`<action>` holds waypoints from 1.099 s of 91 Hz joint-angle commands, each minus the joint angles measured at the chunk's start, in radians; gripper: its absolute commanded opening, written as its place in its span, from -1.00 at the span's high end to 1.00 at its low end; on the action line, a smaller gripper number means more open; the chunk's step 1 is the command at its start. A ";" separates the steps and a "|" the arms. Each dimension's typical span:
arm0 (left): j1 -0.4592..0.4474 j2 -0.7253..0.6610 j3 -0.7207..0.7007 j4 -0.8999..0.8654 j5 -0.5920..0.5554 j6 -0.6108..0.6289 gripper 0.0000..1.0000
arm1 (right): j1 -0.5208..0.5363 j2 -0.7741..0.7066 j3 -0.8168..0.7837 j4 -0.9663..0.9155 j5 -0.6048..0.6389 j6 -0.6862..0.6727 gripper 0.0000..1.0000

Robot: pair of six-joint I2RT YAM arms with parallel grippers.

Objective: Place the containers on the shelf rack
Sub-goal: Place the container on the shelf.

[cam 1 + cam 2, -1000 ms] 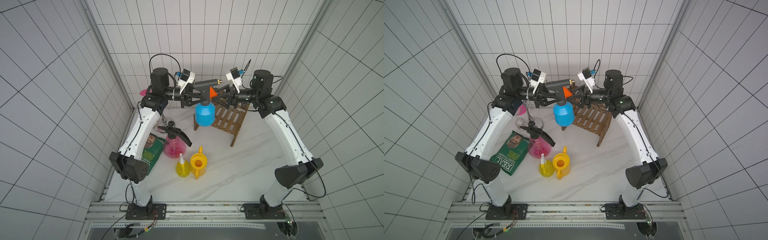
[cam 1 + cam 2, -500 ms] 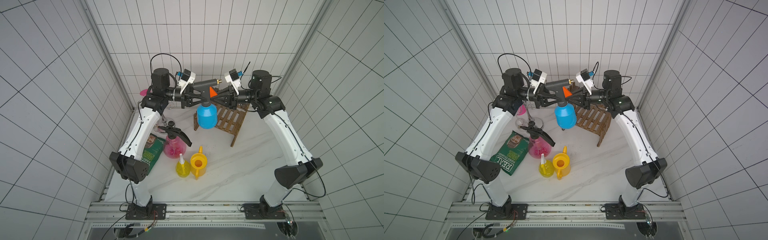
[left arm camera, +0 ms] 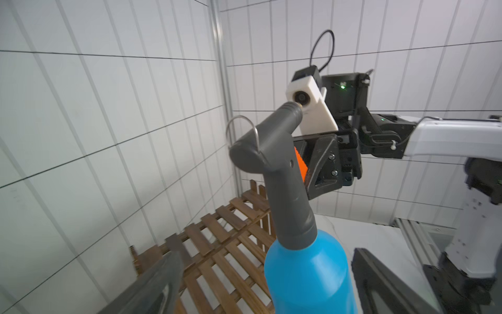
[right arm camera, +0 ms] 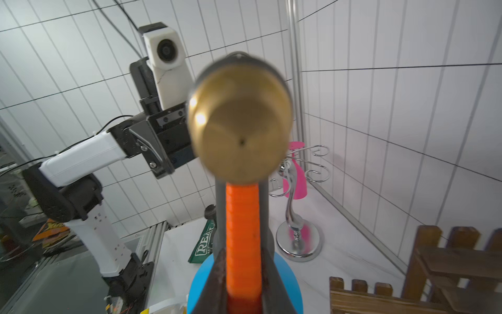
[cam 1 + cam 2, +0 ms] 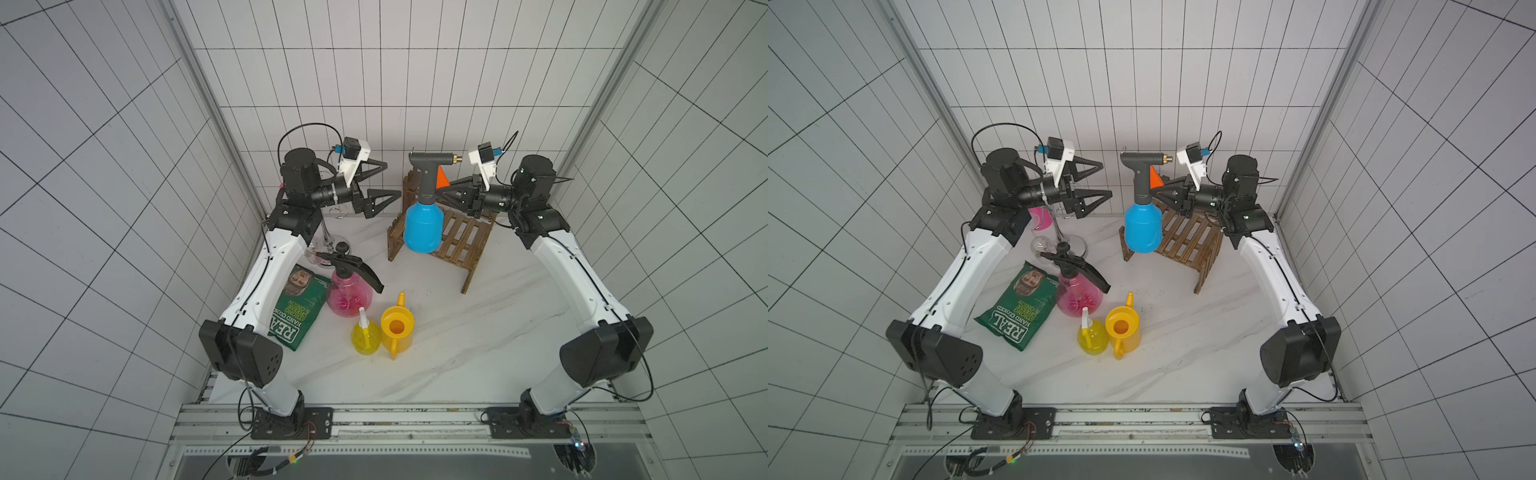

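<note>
The blue bottle [image 5: 422, 226] [image 5: 1143, 227] with its grey sprayer head hangs upright above the front left corner of the wooden shelf rack [image 5: 461, 243] [image 5: 1187, 245]. My right gripper [image 5: 442, 191] [image 4: 244, 271] is shut on the bottle's orange trigger. My left gripper [image 5: 392, 179] [image 5: 1106, 179] stands open to the left of the bottle, apart from it. On the table in front stand the pink pump sprayer [image 5: 349, 297], the yellow watering can [image 5: 397, 328] and the small yellow spray bottle [image 5: 365, 338].
A green crisp bag [image 5: 297, 307] lies left of the pink sprayer. The chrome glass holder [image 4: 296, 239] with a pink glass [image 4: 296, 176] stands at the back left, under my left arm. Tiled walls close in behind the rack.
My left gripper has opened, let go of the sprayer head and drawn back to the left. The right gripper has shut on the trigger and now carries the bottle alone.
</note>
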 commanded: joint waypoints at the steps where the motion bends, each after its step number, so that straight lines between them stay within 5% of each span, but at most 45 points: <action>1: 0.017 -0.079 -0.062 0.211 -0.215 -0.096 -0.97 | -0.036 0.004 0.009 0.273 0.150 0.117 1.00; 46: 0.016 -0.178 -0.155 0.276 -0.324 -0.055 -0.97 | 0.057 0.225 0.342 -0.044 0.758 -0.224 1.00; 100: 0.007 -0.190 -0.168 0.262 -0.330 -0.011 -0.97 | 0.080 0.543 0.772 -0.203 0.886 -0.200 1.00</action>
